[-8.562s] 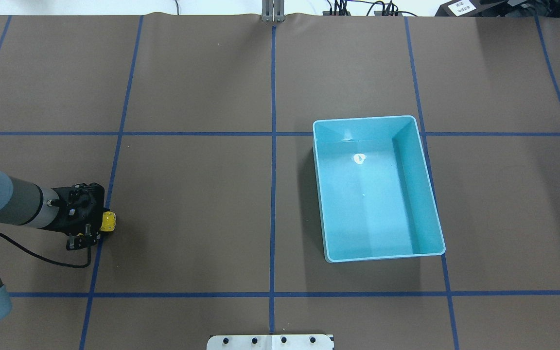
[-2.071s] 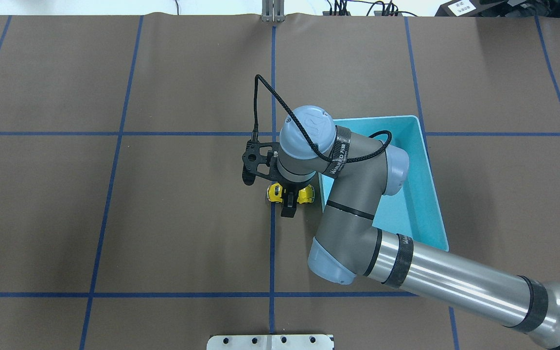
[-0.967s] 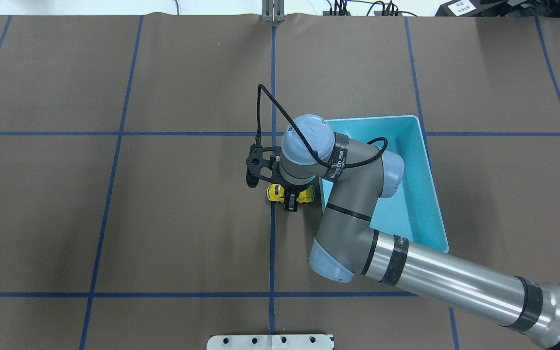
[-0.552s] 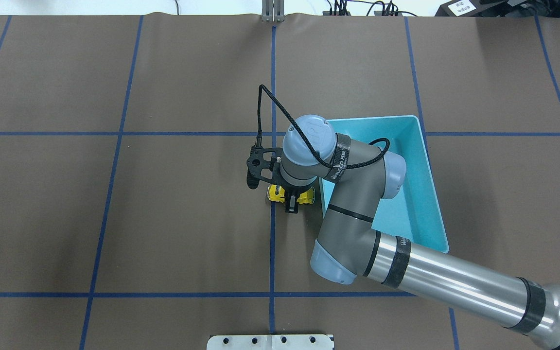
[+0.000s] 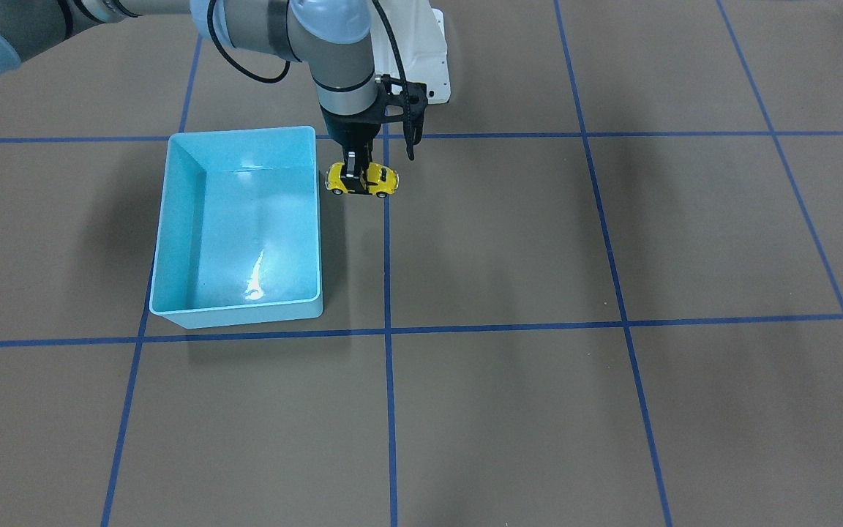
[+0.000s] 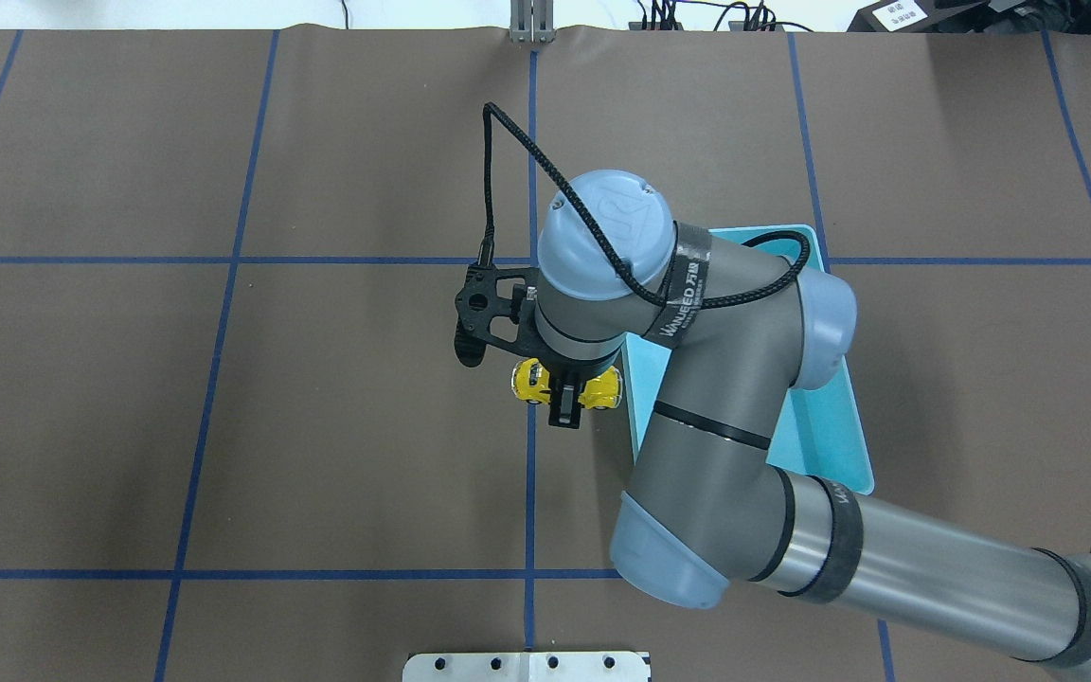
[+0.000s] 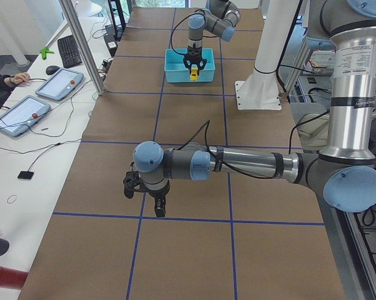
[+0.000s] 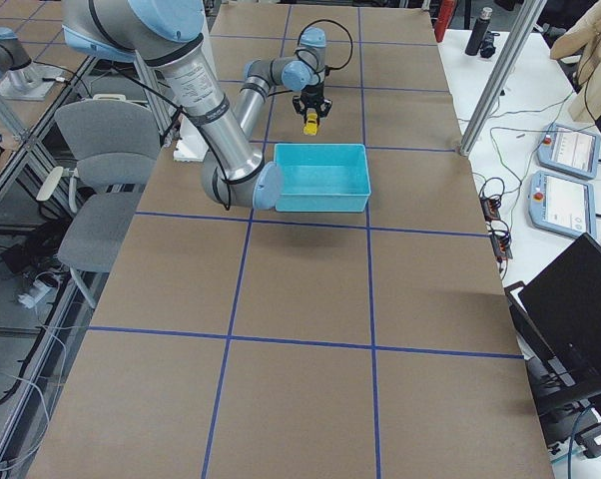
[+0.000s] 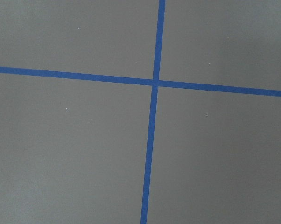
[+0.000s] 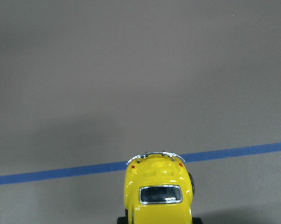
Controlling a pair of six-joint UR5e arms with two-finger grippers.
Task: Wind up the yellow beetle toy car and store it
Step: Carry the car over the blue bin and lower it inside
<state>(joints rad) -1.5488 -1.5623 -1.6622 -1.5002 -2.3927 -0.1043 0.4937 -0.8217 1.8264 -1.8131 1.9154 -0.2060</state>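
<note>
The right end effector (image 5: pixel 355 178) is gripping the yellow car (image 5: pixel 382 180) across its middle, upper centre of the front-facing view, just right of the blue bin (image 5: pixel 238 313), long axis pointing at it. The left end effector (image 7: pixel 160 207) is hanging well apart; open or closed, I cannot tell.

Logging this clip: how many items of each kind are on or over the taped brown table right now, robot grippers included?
Glossy yellow beetle toy car: 1, held in the right gripper.
Light blue rectangular plastic bin: 1, empty.
Black two-finger grippers: 2, the right gripper and the left gripper.
Total: 4.
</note>
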